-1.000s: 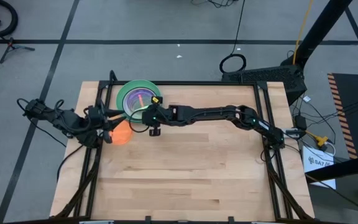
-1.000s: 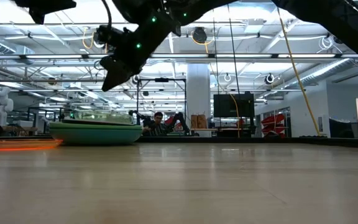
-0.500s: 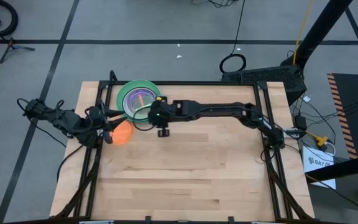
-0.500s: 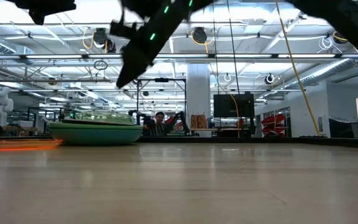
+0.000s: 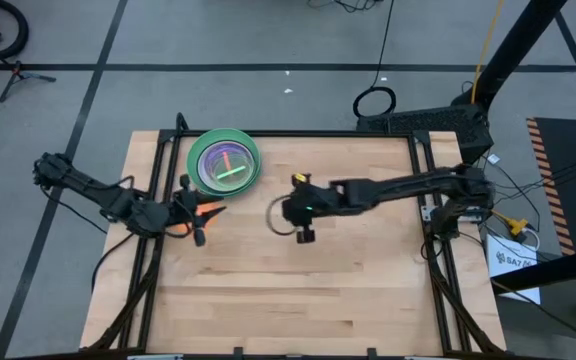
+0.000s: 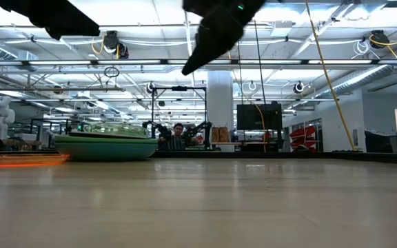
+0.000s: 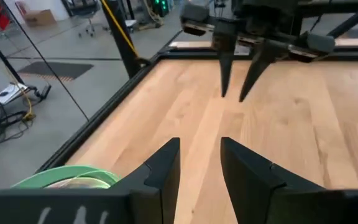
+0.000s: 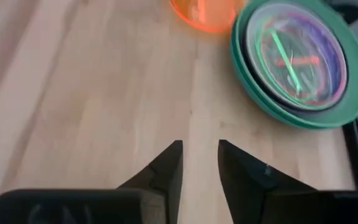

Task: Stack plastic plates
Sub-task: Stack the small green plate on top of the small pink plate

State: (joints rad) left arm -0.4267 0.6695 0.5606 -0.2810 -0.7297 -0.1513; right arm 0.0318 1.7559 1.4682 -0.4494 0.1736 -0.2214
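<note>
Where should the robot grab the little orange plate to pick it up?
Best by its thin rim. The orange plate lies flat on the table, next to the stack of plates, so only its raised edge gives the fingers something to pinch. The left hand hangs right over it, so coming down onto the edge farthest from the stack looks easiest.

A light wooden table (image 5: pixel 298 280) with a black metal frame (image 5: pixel 298 133) along its edges stands on a grey floor (image 5: pixel 268 40) marked with dark tape lines. Past the table's far right corner a coiled black cable (image 5: pixel 375 102) lies on the floor, and a yellow cable (image 5: pixel 488 40) runs beside a dark slanted post (image 5: pixel 518 40). Off the right edge lie loose wires and a white paper (image 5: pixel 513 262). Across the room sits a person (image 6: pixel 178 138), near a dark monitor (image 6: pixel 259 117) and a white column (image 6: pixel 220 103).
</note>
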